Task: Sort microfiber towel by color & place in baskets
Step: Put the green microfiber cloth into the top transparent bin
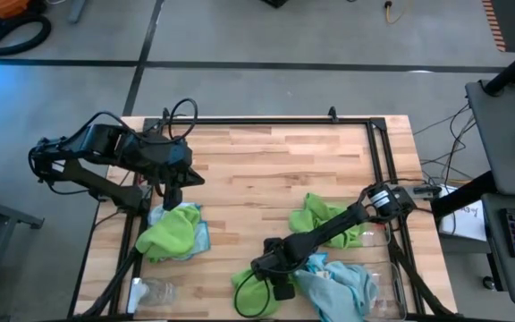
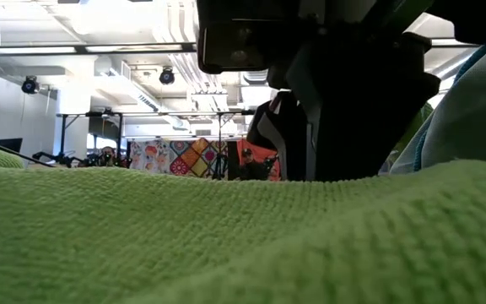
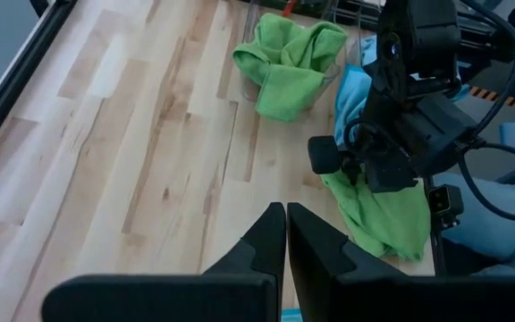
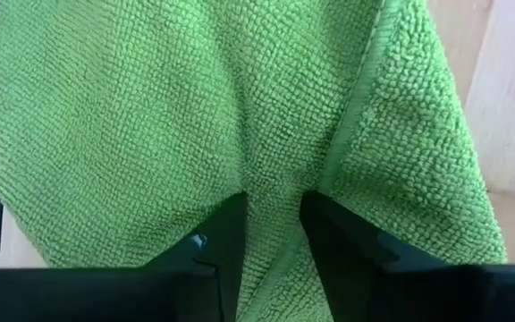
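Note:
My right gripper (image 1: pixel 281 284) (image 4: pixel 273 233) is down on a lime green towel (image 1: pixel 250 293) (image 4: pixel 150 107) near the table's near edge, part open over a ridge of it. That towel also fills the foreground of the low view (image 2: pixel 226 236). Pale blue towels (image 1: pixel 342 282) lie heaped just to its right. Another green towel (image 1: pixel 325 219) (image 3: pixel 289 58) sits bunched by a clear basket (image 1: pixel 381 234). My left gripper (image 1: pixel 173 197) (image 3: pixel 286 224) is shut and hovers over bare wood, just beyond a green towel lying on a blue one (image 1: pixel 175 231). My right gripper has a raised fold of the green towel between its two parted fingers, right where the hemmed edge (image 4: pixel 351 134) runs down into the gap. The fingers come from above, pointing down. The towel lies spread on the table around them.
A second clear basket (image 1: pixel 392 288) stands at the near right corner beside the blue heap. A small clear jar (image 1: pixel 155 291) lies near the left near corner. A black frame rail (image 1: pixel 266 121) rims the table. The middle and far wood are bare.

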{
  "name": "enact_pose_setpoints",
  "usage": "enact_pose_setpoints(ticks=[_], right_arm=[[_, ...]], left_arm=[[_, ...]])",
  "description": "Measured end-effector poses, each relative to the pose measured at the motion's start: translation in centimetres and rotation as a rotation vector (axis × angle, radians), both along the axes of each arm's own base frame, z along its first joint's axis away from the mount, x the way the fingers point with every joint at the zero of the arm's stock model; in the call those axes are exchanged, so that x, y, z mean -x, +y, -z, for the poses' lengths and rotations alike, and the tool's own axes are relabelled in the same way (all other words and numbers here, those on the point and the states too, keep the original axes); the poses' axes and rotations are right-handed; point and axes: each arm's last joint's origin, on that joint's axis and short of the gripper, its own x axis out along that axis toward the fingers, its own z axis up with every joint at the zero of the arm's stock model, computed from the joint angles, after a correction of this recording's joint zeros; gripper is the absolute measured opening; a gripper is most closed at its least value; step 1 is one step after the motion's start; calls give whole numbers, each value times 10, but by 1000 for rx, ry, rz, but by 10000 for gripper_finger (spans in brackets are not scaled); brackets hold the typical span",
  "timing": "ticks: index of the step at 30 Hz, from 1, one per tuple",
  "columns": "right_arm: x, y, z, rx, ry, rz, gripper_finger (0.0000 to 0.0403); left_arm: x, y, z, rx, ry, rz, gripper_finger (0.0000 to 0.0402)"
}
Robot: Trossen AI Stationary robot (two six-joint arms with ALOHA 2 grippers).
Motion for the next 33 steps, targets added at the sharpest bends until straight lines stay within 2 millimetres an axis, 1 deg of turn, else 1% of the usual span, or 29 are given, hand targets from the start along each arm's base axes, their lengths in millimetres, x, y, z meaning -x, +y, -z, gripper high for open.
enact_pose_setpoints(ticks=[4, 7, 9, 13, 15, 18, 20, 25, 30, 33], right_arm=[[0, 0, -1, -1, 2, 6, 123], [1, 0, -7, -24, 10, 26, 123], [-2, 2, -17, -49, 8, 34, 123], [-10, 7, -43, -75, -58, 23, 123], [-12, 9, -49, -79, -82, 10, 124], [-12, 11, -53, -76, -98, -12, 125], [-11, 13, -52, -75, -99, -19, 125], [-11, 17, -34, -58, -51, -30, 125], [-12, 18, -26, -54, -36, -32, 125], [-13, 19, -17, -46, -16, -27, 125]], left_arm=[[0, 0, 0, 1, 0, -1, 0], [0, 0, 0, 1, 0, -1, 0], [0, 0, 0, 1, 0, -1, 0], [0, 0, 0, 1, 0, -1, 0], [0, 0, 0, 5, 0, -4, 0], [0, 0, 0, 10, 1, -9, 0], [0, 0, 0, 12, 1, -10, 0], [0, 0, 0, 11, 2, -10, 0], [0, 0, 0, 5, 1, -4, 0], [0, 0, 0, 4, 1, -4, 0]])
